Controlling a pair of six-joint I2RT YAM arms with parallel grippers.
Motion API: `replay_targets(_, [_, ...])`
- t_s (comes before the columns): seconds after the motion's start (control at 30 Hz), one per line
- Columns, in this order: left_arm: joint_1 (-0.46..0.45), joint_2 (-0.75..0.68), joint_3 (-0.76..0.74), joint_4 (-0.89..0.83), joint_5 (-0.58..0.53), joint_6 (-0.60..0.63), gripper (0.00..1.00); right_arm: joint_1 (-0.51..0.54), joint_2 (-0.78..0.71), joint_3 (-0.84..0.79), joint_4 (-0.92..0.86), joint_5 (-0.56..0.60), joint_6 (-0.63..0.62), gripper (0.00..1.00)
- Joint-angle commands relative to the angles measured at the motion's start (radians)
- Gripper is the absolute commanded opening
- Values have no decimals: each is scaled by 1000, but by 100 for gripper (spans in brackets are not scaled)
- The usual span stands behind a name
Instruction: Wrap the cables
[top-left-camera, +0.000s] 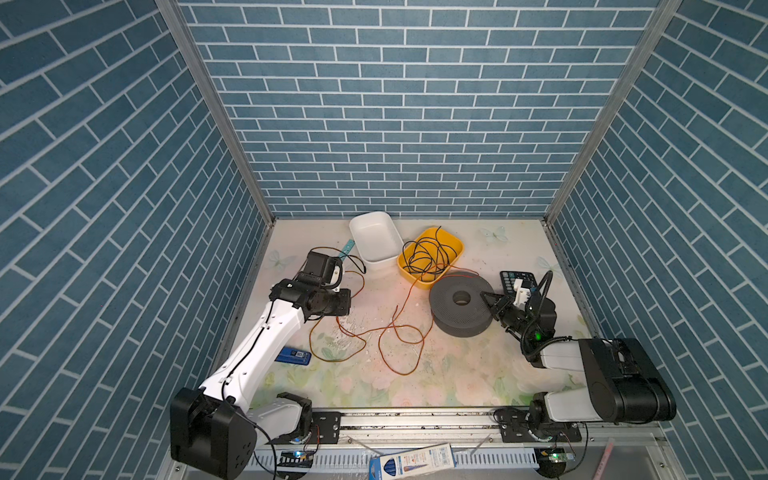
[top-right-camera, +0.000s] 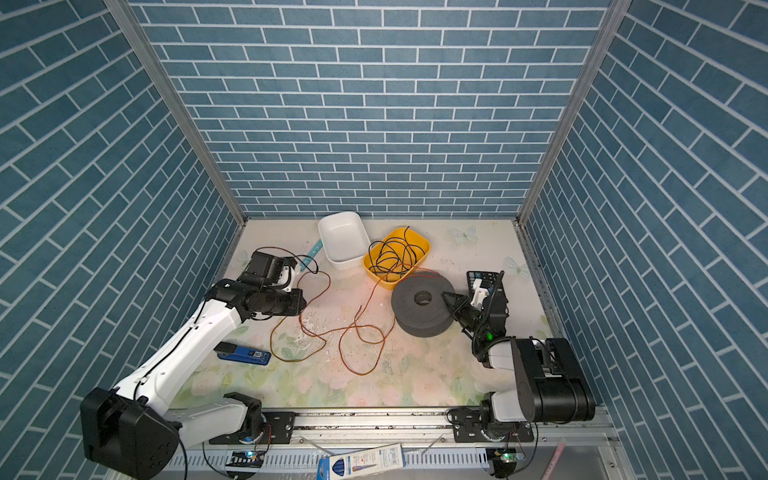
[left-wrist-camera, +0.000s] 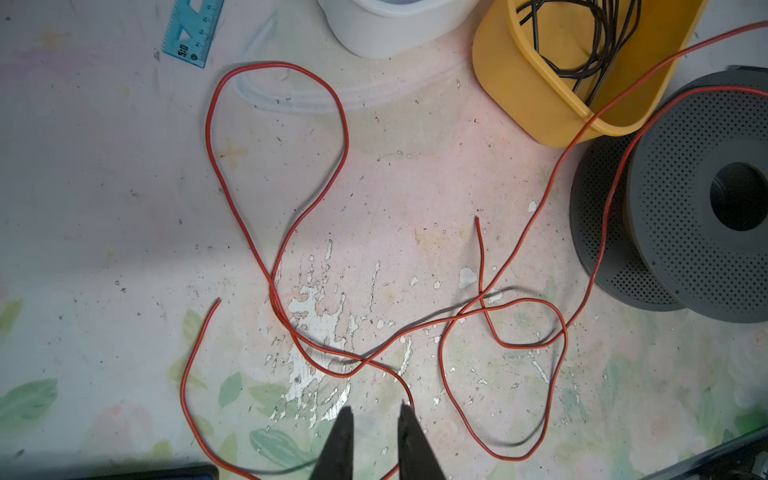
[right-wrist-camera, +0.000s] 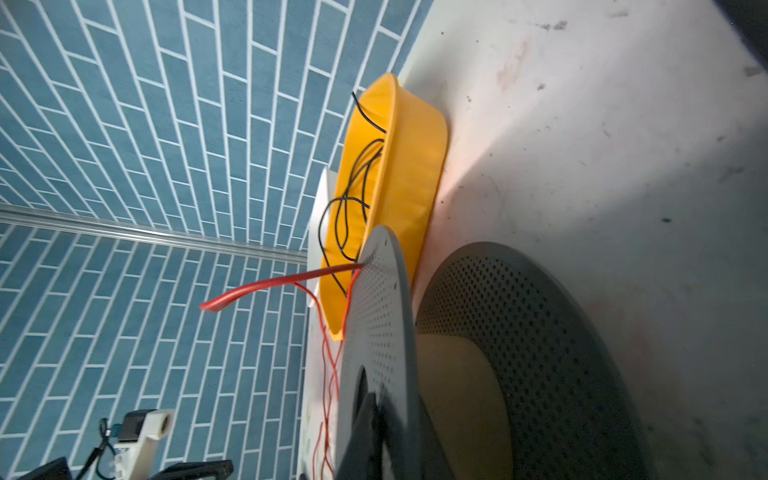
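Orange wire (left-wrist-camera: 276, 63) lay in loose loops; the right gripper (top-left-camera: 492, 305) pinched the grey spool (top-left-camera: 444, 299) by its flange, apparently steadying it, the left gripper (left-wrist-camera: 376, 413) narrow-jawed beside a strand.

Orange-red cable (left-wrist-camera: 274, 63), perforated grey spool (top-left-camera: 444, 308)

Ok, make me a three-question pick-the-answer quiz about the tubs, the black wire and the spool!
1. The white tub is: A empty, B full of wire, C upside down.
2. The black wire tangle lies: A in the white tub, B in the yellow tub, C in neither tub.
3. The spool is: A red, B grey, C green.
Answers: A, its white inside is bare; B, the loops sit within yellow walls; B, both its discs look grey.
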Motion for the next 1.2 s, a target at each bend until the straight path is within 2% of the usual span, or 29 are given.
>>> replay_targets(0.0, [5, -14, 10, -32, -26, 19, 22, -28, -67, -51, -116, 87, -77, 3])
replay_targets(0.17, [5, -14, 10, -37, -37, 24, 22, -60, -268, -30, -410, 173, -148, 0])
replay_targets(0.3, [5, 0, 7, -28, -34, 22, 22, -90, -357, -10, -541, 222, -177, 0])
replay_targets(0.4, [6, 9, 3, -20, -27, 18, 22, -113, -315, 8, -544, 184, -188, 0])
replay_targets(0.57, [6, 11, 0, -13, -25, 16, 22, -131, -197, -9, -430, 132, -148, 0])
replay_targets(0.8, [6, 5, -4, -18, -35, 20, 22, -132, -134, -11, -371, 115, -138, 16])
replay_targets(1.03, [6, 6, -14, -8, -33, 16, 23, -134, -146, 3, -427, 117, -170, 36])
replay_targets(1.17, [6, 9, -11, -8, -30, 16, 23, -138, -151, 16, -448, 107, -189, 43])
